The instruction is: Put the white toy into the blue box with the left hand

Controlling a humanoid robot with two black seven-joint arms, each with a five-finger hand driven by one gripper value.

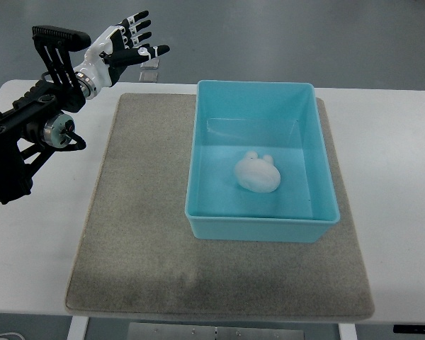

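A white toy lies on the floor of the blue box, near its middle. The box stands on a grey mat on the white table. My left hand is raised above the table's far left edge, well left of the box. Its fingers are spread and hold nothing. The left arm comes in from the left edge. The right arm does not show.
Two small grey metal plates show beyond the table's far edge just below the left hand. The table's front edge runs along the bottom of the view.
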